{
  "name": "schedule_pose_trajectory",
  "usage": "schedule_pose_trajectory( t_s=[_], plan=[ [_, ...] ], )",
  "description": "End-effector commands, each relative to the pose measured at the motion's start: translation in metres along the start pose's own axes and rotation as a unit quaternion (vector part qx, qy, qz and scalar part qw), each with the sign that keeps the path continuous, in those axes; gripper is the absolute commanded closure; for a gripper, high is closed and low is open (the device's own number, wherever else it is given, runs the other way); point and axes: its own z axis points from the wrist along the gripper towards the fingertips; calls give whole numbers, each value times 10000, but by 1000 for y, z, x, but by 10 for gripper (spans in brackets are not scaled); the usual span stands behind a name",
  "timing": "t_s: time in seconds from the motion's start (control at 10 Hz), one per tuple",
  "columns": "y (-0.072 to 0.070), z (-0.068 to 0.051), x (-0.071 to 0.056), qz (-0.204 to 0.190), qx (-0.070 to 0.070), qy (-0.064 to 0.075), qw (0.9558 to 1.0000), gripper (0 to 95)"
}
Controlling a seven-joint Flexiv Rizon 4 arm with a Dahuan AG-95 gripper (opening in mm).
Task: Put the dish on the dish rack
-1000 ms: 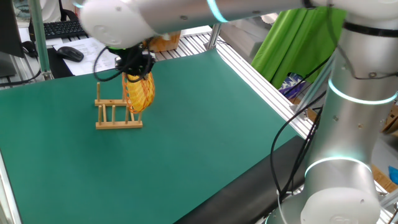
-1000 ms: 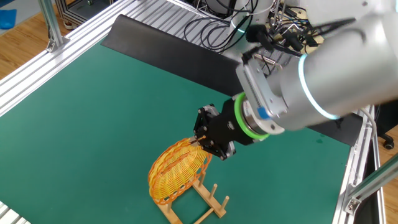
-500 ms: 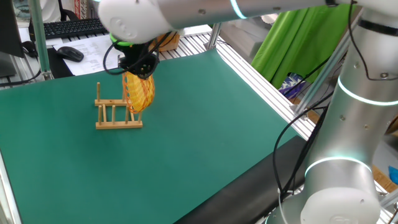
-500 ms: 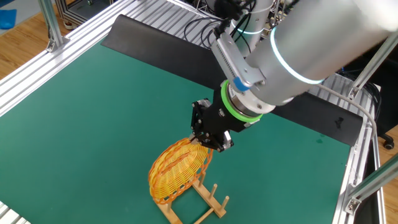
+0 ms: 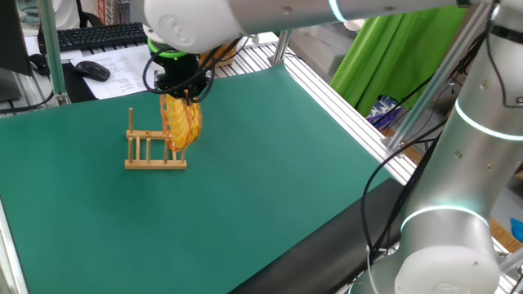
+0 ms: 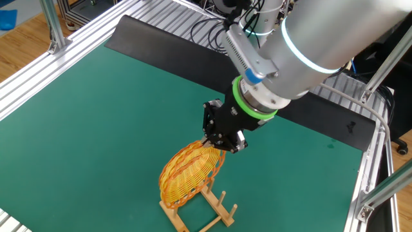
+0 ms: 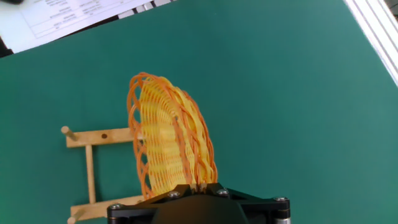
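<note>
The dish (image 5: 182, 123), a yellow-orange woven plate, stands on edge at the right end of the dish rack (image 5: 150, 153), a small light-wood frame with upright pegs. My gripper (image 5: 186, 95) is shut on the dish's upper rim. In the other fixed view the dish (image 6: 188, 174) leans over the rack (image 6: 205, 212), with the black gripper (image 6: 219, 147) pinching its top edge. From the hand view the dish (image 7: 168, 140) runs edge-on away from the gripper (image 7: 203, 184), and the rack (image 7: 92, 174) lies to its left. Whether the dish's lower edge sits between pegs is hidden.
A green mat (image 5: 245, 171) covers the table. A keyboard (image 5: 86, 36), a mouse (image 5: 92, 71) and papers lie beyond the mat's far edge. Aluminium rails (image 6: 38, 71) border the mat, and a black strip (image 6: 167, 51) runs along one side.
The arm has swung and the gripper has shifted slightly with the dish; the dish stays gripped at the end of the rack.
</note>
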Motion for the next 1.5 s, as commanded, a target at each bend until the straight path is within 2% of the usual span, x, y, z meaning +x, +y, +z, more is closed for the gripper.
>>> schedule_pose_trajectory(
  t_s=[0.1, 0.4, 0.9, 1.1, 1.4, 1.5],
  plan=[
    [0, -1, 0, -49, -105, -107, 9999, 950],
    [0, -1, 0, -103, -185, -284, 9994, 950],
    [0, -1, 0, -149, -179, -314, 9992, 950],
    [0, -1, 0, -238, -152, -330, 9991, 950],
    [0, -1, 0, -345, -186, -415, 9984, 950],
    [0, -1, 1, -489, -187, -406, 9978, 950]
  ],
)
